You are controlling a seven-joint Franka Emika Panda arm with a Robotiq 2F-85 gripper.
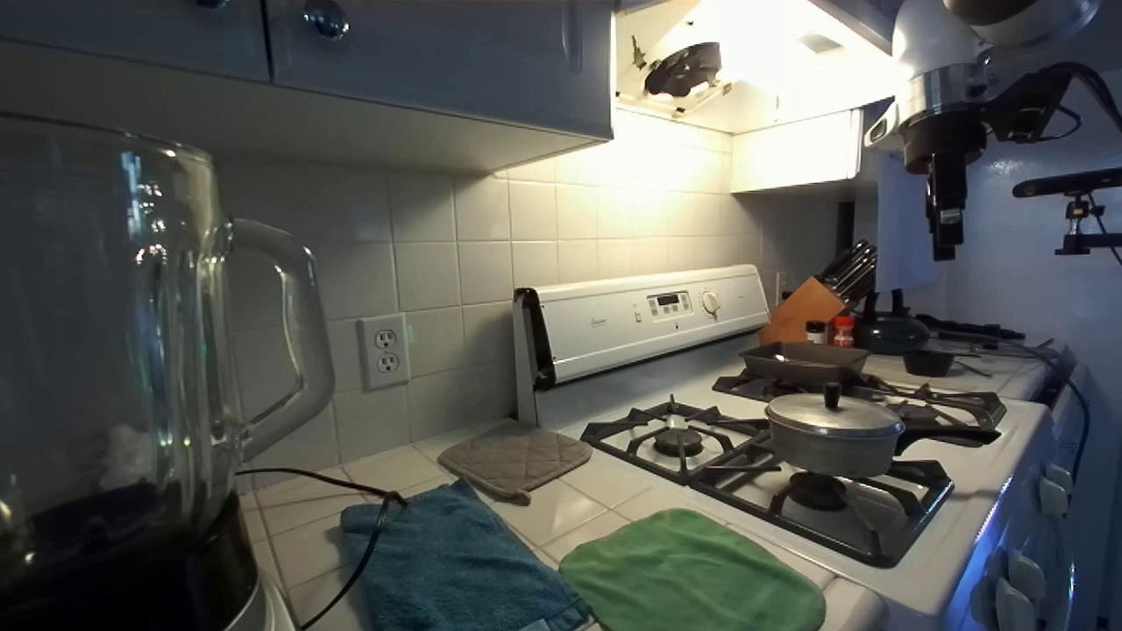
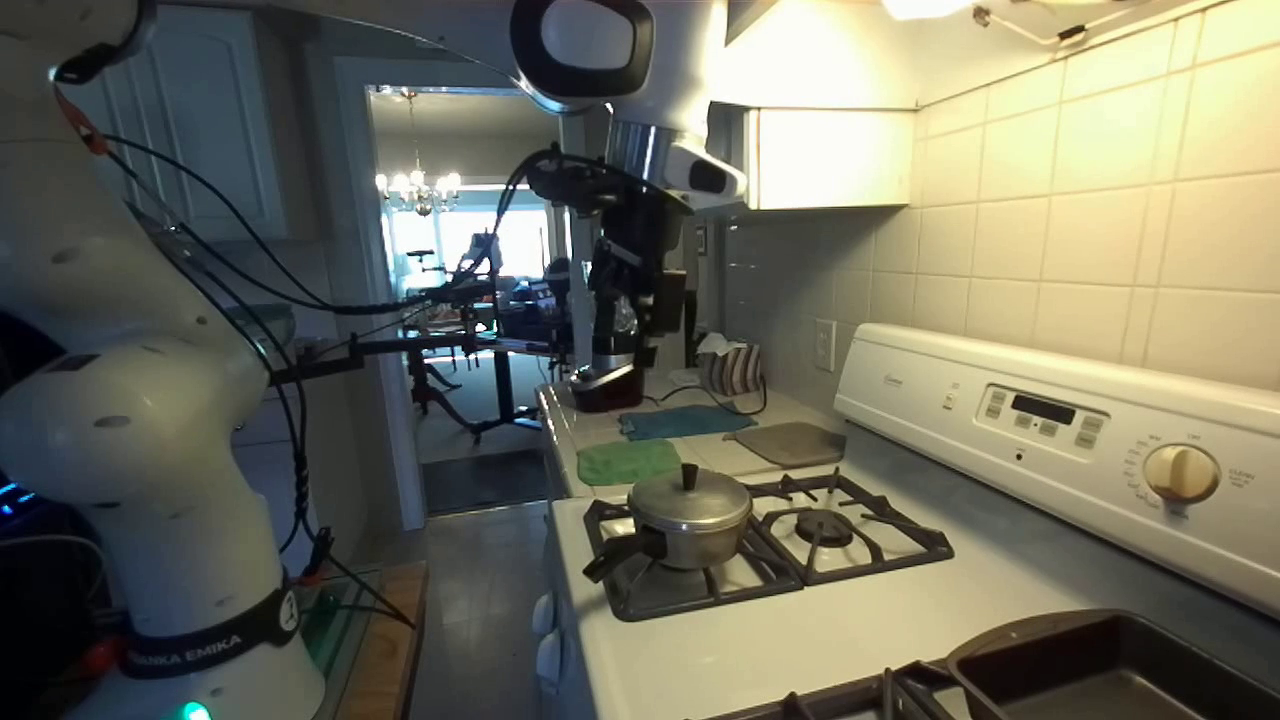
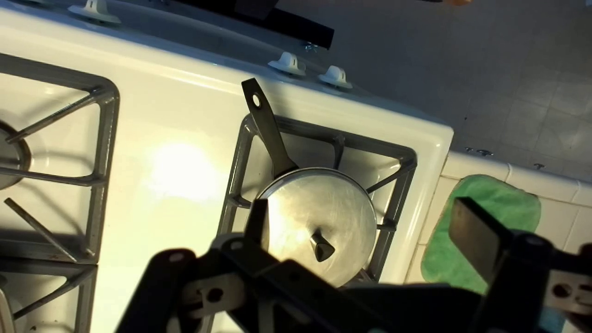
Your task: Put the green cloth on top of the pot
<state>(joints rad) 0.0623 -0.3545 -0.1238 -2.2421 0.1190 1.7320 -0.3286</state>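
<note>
The green cloth (image 1: pixel 692 574) lies slightly rumpled on the tiled counter beside the stove; it also shows in an exterior view (image 2: pixel 628 462) and in the wrist view (image 3: pixel 499 199), partly behind a finger. The silver pot (image 1: pixel 833 443) has its lid on, with a black knob and a dark handle, and sits on a front burner grate. The pot also shows in an exterior view (image 2: pixel 690 515) and in the wrist view (image 3: pixel 323 203). My gripper (image 3: pixel 365 222) is open and empty, high above the stove, pointing down; it also shows in both exterior views (image 1: pixel 945 232) (image 2: pixel 640 320).
A teal cloth (image 1: pixel 465 561) and a grey mat (image 1: pixel 517 456) lie near the green cloth. A blender (image 1: pixel 114 350) stands on the counter. A dark baking pan (image 1: pixel 802 361) sits on a rear burner. A knife block (image 1: pixel 802 311) stands beyond it. A range hood hangs overhead.
</note>
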